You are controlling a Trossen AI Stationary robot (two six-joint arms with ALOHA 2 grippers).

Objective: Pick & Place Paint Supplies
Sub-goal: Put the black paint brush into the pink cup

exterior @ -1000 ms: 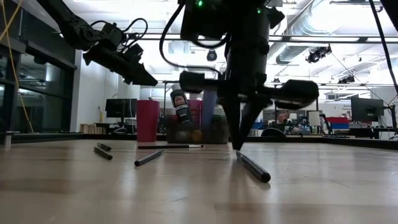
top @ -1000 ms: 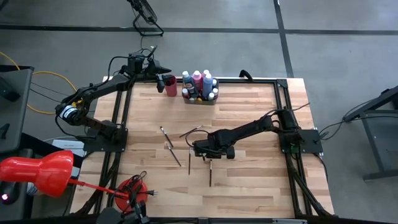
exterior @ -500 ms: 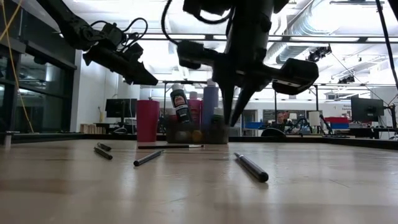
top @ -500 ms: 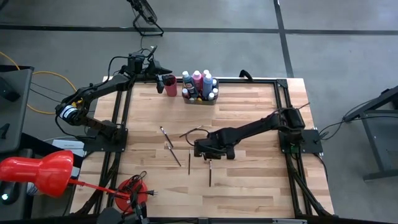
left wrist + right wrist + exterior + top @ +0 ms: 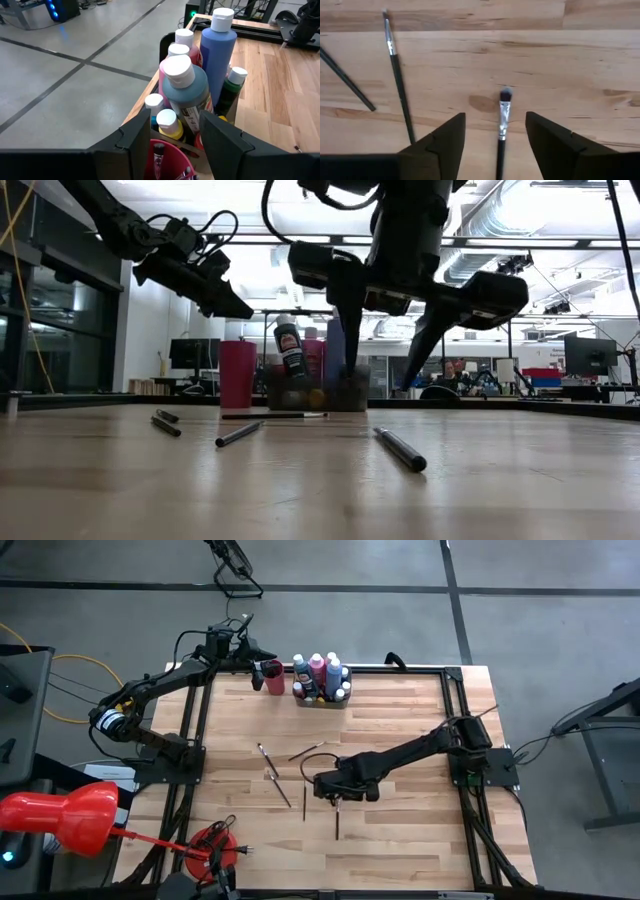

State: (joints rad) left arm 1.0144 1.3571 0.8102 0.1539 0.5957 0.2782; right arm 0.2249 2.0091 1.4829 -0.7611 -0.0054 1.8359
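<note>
Right claw (image 5: pixel 331 792), fingers spread, hovers above paintbrush (image 5: pixel 337 819) lying lengthwise, bristles toward it.

So the desk (image 5: pixel 400 730) is light wood planks with a black metal frame around it, sitting on a grey concrete floor (image 5: pixel 560 600) with dark seam lines. There's a pink cup (image 5: pixel 274 676) at the far edge right beside a grey tray (image 5: pixel 322 700), and off the near left corner you get a big red thing (image 5: pixel 60 817) plus a smaller red gadget (image 5: pixel 212 845) with cables, and yellow cables (image 5: pixel 70 665) trailing on the floor to the left. Low down you can see the room behind: monitors (image 5: pixel 195 353), ceiling ducts (image 5: pixel 500 220) and a person (image 5: pixel 450 370) way in the back.
</note>
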